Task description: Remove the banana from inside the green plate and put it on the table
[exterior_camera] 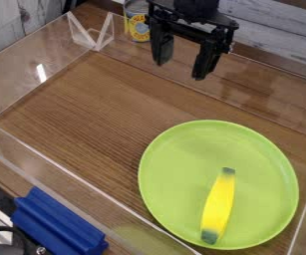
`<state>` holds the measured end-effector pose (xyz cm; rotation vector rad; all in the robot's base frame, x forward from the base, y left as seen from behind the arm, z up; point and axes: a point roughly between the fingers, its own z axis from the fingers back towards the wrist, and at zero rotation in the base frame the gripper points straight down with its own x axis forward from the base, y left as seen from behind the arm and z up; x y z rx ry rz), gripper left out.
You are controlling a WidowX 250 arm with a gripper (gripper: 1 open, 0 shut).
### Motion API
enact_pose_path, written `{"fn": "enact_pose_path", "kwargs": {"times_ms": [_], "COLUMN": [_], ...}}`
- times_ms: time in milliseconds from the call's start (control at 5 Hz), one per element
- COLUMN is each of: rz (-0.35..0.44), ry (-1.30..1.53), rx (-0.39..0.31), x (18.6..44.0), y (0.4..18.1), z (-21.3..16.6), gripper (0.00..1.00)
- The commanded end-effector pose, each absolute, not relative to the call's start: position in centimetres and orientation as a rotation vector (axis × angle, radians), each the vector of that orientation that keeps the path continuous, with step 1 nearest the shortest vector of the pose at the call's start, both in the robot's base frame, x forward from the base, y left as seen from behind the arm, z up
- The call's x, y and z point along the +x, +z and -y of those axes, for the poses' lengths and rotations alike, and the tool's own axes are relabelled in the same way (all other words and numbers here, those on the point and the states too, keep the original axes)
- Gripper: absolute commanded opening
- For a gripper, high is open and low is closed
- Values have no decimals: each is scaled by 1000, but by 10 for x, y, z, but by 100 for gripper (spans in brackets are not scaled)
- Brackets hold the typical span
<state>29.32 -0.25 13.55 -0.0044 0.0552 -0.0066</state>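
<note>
The banana [219, 204], small, curved and yellow with dark tips, lies inside the green plate [182, 164], in its near half, pointing roughly toward the near rim. That lime-green round plate rests on the brown wood-grain table [89, 110] at the near right. My gripper [182, 60] hangs above the table's far side, well behind the plate and apart from the banana. Its two dark fingers [160, 50] stand spread and open, with nothing between them.
Clear acrylic walls [36, 65] edge the table on the left, back and near sides. A blue block [56, 227] sits outside the near wall at the bottom left. A yellow object [140, 25] stands behind the gripper at the back.
</note>
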Motion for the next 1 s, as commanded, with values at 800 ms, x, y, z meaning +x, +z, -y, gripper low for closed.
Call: {"fn": "enact_pose_path", "kwargs": {"times_ms": [800], "rz": [35], "ry": [14], "rx": [-12], "x": [212], "y": [116], "z": [118], "gripper": [100]}}
